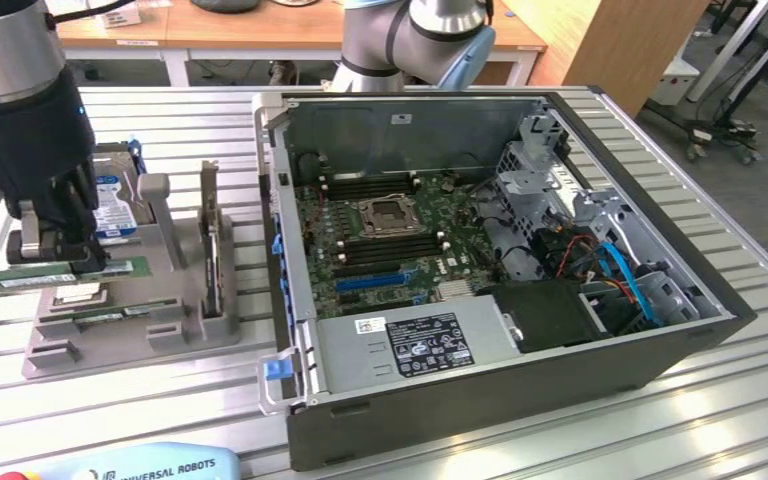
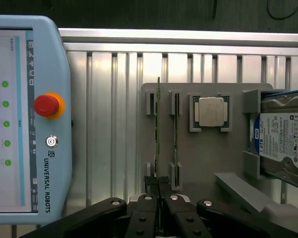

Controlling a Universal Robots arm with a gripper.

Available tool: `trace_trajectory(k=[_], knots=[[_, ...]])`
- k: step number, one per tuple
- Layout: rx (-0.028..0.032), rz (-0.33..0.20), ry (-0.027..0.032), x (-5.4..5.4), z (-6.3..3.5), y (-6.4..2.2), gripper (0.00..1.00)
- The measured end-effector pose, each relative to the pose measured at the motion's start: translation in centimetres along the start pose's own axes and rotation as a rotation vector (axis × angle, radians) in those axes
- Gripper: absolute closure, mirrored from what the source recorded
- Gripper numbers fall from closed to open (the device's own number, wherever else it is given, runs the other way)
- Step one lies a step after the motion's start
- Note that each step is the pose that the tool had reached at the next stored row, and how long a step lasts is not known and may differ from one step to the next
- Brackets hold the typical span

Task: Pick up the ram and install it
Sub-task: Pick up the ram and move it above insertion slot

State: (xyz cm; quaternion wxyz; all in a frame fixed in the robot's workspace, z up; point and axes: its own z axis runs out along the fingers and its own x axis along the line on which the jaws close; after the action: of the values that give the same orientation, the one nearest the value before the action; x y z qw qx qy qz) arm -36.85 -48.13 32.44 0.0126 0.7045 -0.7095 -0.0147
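Ram (image 1: 59,273), a long, thin green circuit-board stick with dark chips and a pale sticker: hangs level on its long edge, pinched near the middle by the black two-fingered claw (image 1: 57,262). Claw all but shut, both fingers pressed flat against the board's faces. Held just above the grey plastic parts holder (image 1: 137,325) standing by the table's edge at the exterior view's left, one end of the stick reaching beyond the holder's side.

From the wrist camera: ram (image 2: 158,119) edge-on as a thin line over one pair of holder slots, claw (image 2: 158,182) closed around it. In the neighbouring slots, a second green memory stick (image 2: 176,124), seated on edge. Beside that, a square silver processor chip (image 2: 211,111) lying flat in a recess. Past the chip, a silver hard drive with a blue label (image 2: 280,141), lying flat.

Elsewhere on the slotted aluminium table (image 1: 718,425): an open dark-grey computer case (image 1: 558,385) lying on its side, large green motherboard (image 1: 357,235) facing up inside. At the table's edge nearest the exterior camera, a pale blue teach pendant (image 1: 144,465) with a red stop button (image 2: 46,105), near the holder.
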Motion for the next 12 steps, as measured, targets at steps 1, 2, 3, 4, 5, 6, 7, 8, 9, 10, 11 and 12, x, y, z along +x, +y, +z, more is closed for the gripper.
trace_trajectory(k=[1, 2, 3, 4, 5, 6, 7, 8, 9, 10, 11, 12], knots=[[-0.0001, 0.000, 0.0001, 0.0, -0.21, 0.01, 0.89], [-0.0001, 0.000, 0.0000, 0.0, -0.39, 0.01, 0.89], [0.0000, 0.000, 0.0000, 0.0, -0.58, 0.02, 0.89], [0.0000, 0.000, 0.0000, 0.0, -0.75, 0.03, 0.89], [-0.0001, 0.000, 0.0001, 0.0, -0.90, 0.03, 0.89], [-0.0001, 0.000, 0.0001, 0.0, -1.03, 0.04, 0.89], [0.0000, 0.000, 0.0000, 0.0, -1.15, 0.05, 0.89], [0.0000, 0.000, 0.0000, 0.0, -1.28, 0.05, 0.89], [0.0000, 0.000, 0.0000, 0.0, -1.43, 0.06, 0.89], [-0.0001, 0.000, 0.0001, 0.0, -1.57, 0.06, 0.89], [0.0000, 0.000, 0.0001, 0.0, -1.71, 0.07, 0.89], [0.0000, 0.000, 0.0001, 0.0, -1.85, 0.07, 0.89]])
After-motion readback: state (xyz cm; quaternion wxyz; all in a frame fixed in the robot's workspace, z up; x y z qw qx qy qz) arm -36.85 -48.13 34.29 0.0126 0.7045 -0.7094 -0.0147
